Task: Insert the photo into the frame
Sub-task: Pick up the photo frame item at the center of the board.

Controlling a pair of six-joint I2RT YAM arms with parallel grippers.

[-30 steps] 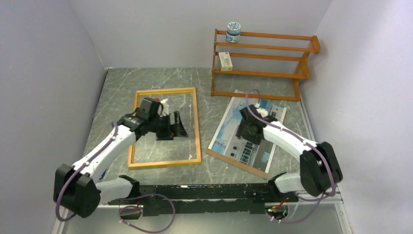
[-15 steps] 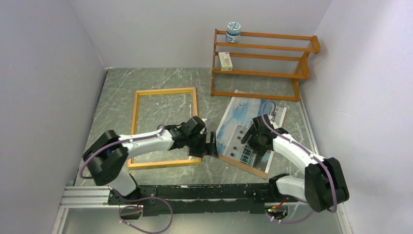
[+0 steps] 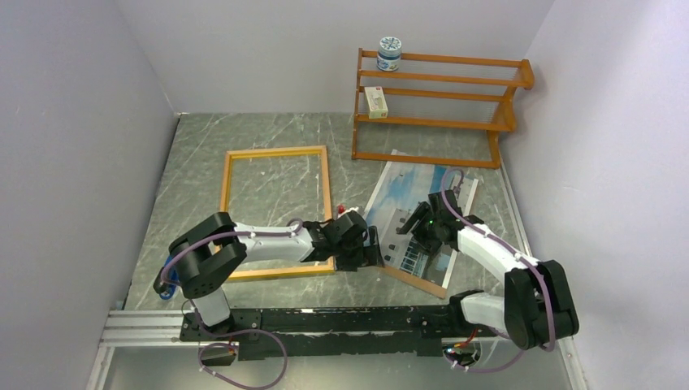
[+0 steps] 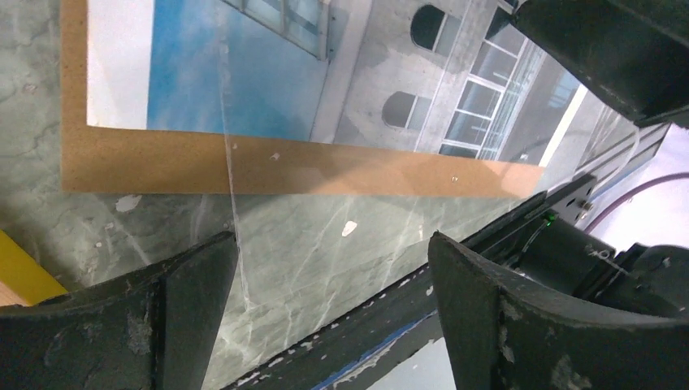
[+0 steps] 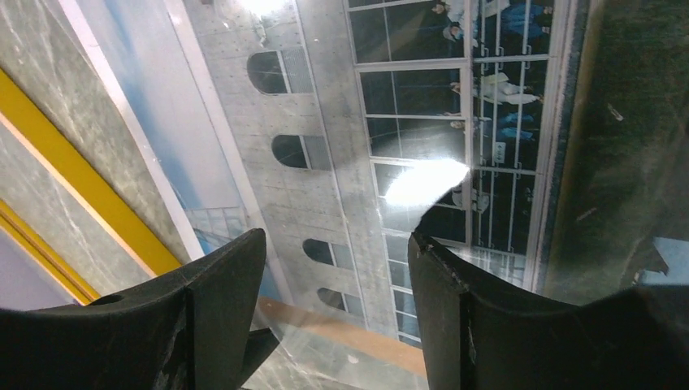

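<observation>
The photo (image 3: 404, 185) lies face up on a brown backing board (image 3: 416, 279), on the right half of the marble-patterned table (image 3: 244, 130). It sits at a slant, its far end close to the foot of the orange-brown shelf rack (image 3: 526, 75). The frame (image 3: 275, 152) lies flat just to the left, apart from the board, with bare table showing through its opening. A jar (image 3: 390, 54) stands on the rack's top shelf and a small box (image 3: 375, 101) on the shelf below, both well away from the photo

The left arm (image 3: 268, 240) stretches low across the frame's near right corner and covers part of the near rail. The left gripper (image 3: 370, 246) sits in the gap between that corner and the board's near left edge, jaws wide apart with nothing between them. In the left wrist view, bare table and the board's brown edge show between its fingers (image 4: 188, 305), with a sliver of yellow frame at the lower left

The right gripper (image 3: 409, 233) is over the near half of the photo and hides some of the building. Its jaws are also apart and empty, and its wrist view shows printed windows and a bright glare between them; whether the fingertips touch the paper cannot be told
</observation>
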